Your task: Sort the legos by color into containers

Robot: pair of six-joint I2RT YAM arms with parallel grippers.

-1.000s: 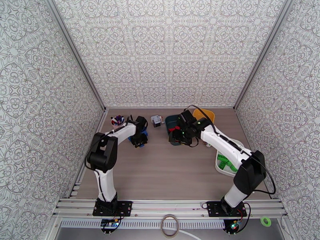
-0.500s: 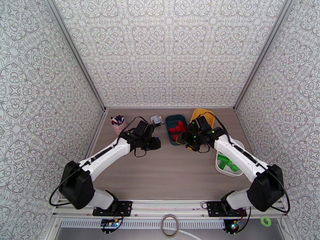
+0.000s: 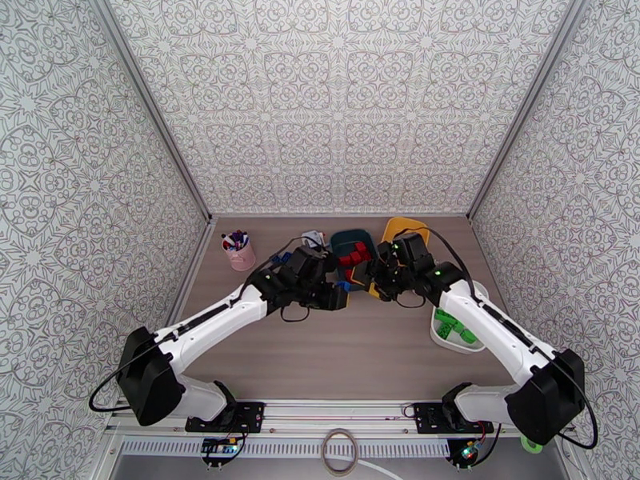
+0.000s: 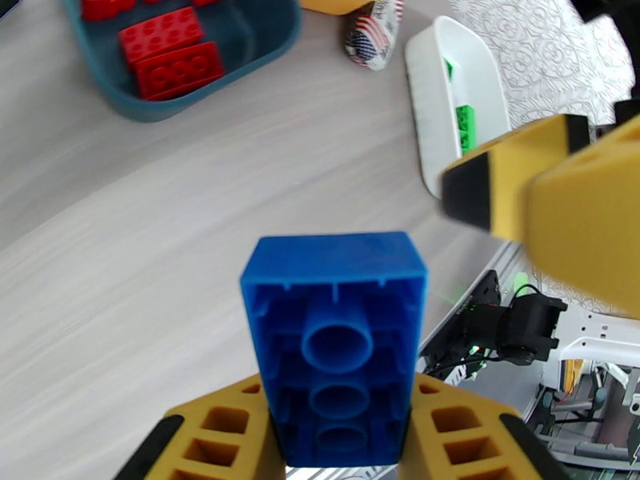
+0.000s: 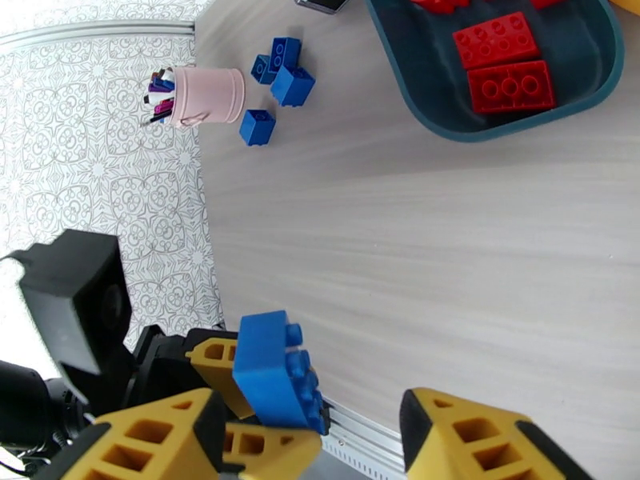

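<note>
1. Nearest you, above the middle of the counter (image 5: pixel 448 234), your left pincer (image 4: pixel 336 422) is clamped on one end of a blue brick (image 4: pixel 332 314). The brick is held clear of the surface, with its hollow underside toward that wrist's camera.
2. Gripping it by one end leaves the other end sticking out free. I judge this is meant to give the other arm something to take.
3. Your right pincer (image 5: pixel 360 450) faces it with jaws apart and nothing in them. From its own camera the brick sits toward one finger, not centred in the gap.
4. A hand-over makes sense here. The blue brick likely belongs in the yellow tub (image 3: pixel 404 228), which lies on the right arm's side.
5. Further right is the white tub (image 4: pixel 424 98) with the green bricks (image 4: pixel 466 122), close under the right forearm.
6. Behind the pincers, the teal tub (image 5: pixel 416 66) holds the red bricks (image 5: pixel 504 66). It stands between the left arm and the yellow tub.
7. At the far left, the loose blue bricks (image 5: pixel 280 74) lie just beside the pink cup (image 5: pixel 210 95), not yet sorted. The cube gadget (image 3: pixel 314 236) near the teal tub is not yours to sort.
8. The main obstacle is crowding, because the two pincers are almost touching. Closing off-centre could knock the brick loose or pinch the other fingers.
</note>
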